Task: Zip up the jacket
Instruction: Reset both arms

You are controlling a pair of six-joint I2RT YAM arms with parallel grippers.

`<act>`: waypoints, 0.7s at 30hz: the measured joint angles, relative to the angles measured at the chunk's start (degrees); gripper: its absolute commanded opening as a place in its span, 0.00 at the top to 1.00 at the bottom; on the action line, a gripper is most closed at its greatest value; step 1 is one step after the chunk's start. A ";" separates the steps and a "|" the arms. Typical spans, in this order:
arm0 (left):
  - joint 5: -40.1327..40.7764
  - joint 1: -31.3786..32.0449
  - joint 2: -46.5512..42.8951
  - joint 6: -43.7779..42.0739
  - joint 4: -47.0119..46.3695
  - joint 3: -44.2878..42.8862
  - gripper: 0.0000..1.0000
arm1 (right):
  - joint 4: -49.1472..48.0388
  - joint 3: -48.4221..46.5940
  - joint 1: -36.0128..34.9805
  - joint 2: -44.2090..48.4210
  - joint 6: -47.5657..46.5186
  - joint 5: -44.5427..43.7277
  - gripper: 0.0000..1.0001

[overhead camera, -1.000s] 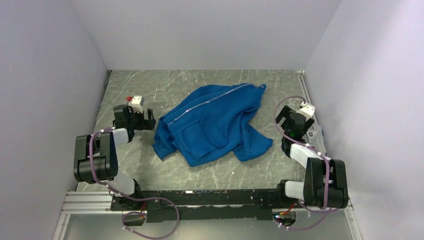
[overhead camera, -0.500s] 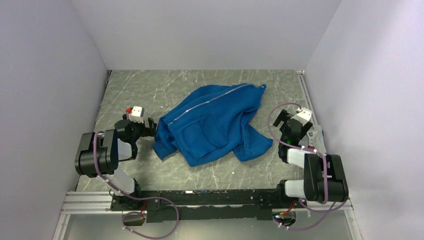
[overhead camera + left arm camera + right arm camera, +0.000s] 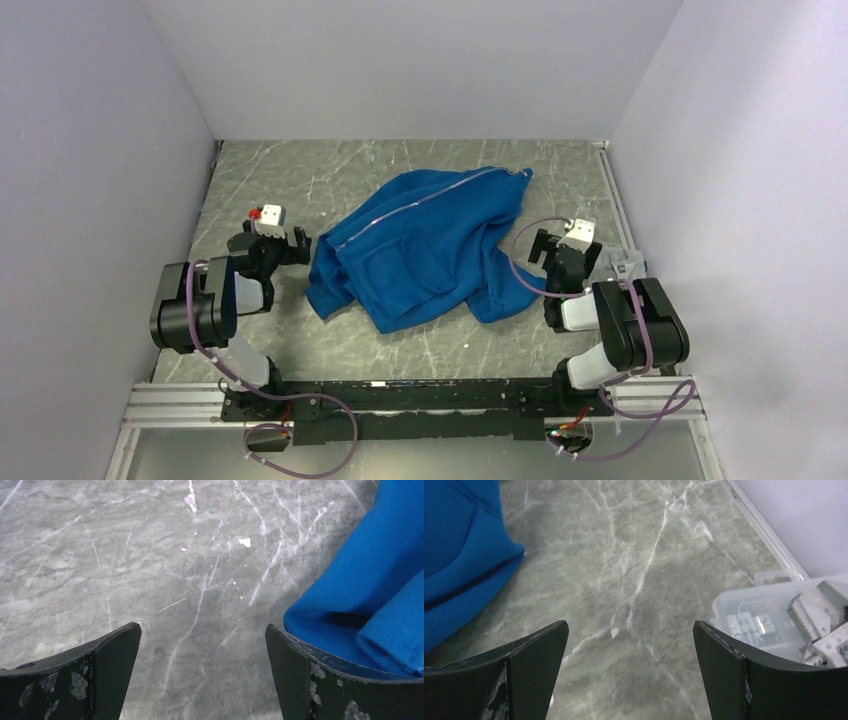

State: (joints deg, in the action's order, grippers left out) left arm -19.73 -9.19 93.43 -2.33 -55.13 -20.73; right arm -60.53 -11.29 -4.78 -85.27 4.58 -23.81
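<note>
From the top external camera, the large soft bright-blue fleece jacket [image 3: 425, 250] lies crumpled in the middle of the grey marble-pattern table [image 3: 300, 180]. Its light silvery zipper line [image 3: 420, 205] runs diagonally from the near left up to the collar at the far right. A square front pocket [image 3: 395, 272] shows just below this line. From here I cannot tell how far the zipper is closed. The left gripper [image 3: 292, 243] is low over the table, just beside the left edge of the jacket. The right gripper [image 3: 543, 252] is just beside the blue fold at the right side of the jacket. A small clear plastic box [image 3: 625, 265] stands near the right wall, beside the right arm.

In the left wrist view, the two black fingers [image 3: 110, 652] of the left gripper [image 3: 202, 640] are wide apart with only bare table [image 3: 150, 555] between them. They hold nothing. The jacket [image 3: 360, 580] fills the right side, and a rolled blue edge is very close to the right finger.

In the right wrist view, the right gripper [image 3: 631, 635] is also spread wide and has nothing between its black fingers [image 3: 536, 652]. The jacket [image 3: 459, 555] is at the far left, apart from the fingers. The clear plastic box [image 3: 764, 620], with metal parts inside, is at the right by the pale wall [image 3: 799, 520].
</note>
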 measured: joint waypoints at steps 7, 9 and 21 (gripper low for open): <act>0.11 0.00 0.07 0.02 0.46 -0.74 0.00 | -0.11 -1.68 4.15 0.02 -0.11 4.61 0.00; 0.11 0.00 0.07 0.02 0.48 -0.74 0.00 | 0.00 -1.68 4.15 0.02 -0.11 5.07 0.00; 0.11 0.00 0.07 0.02 0.57 -0.74 0.01 | 0.02 -1.68 4.11 0.02 -0.11 6.19 0.00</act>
State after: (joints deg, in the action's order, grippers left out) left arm -19.62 -9.19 93.49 -2.31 -54.57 -21.47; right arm -60.51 -12.97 -0.67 -85.25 4.47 -17.63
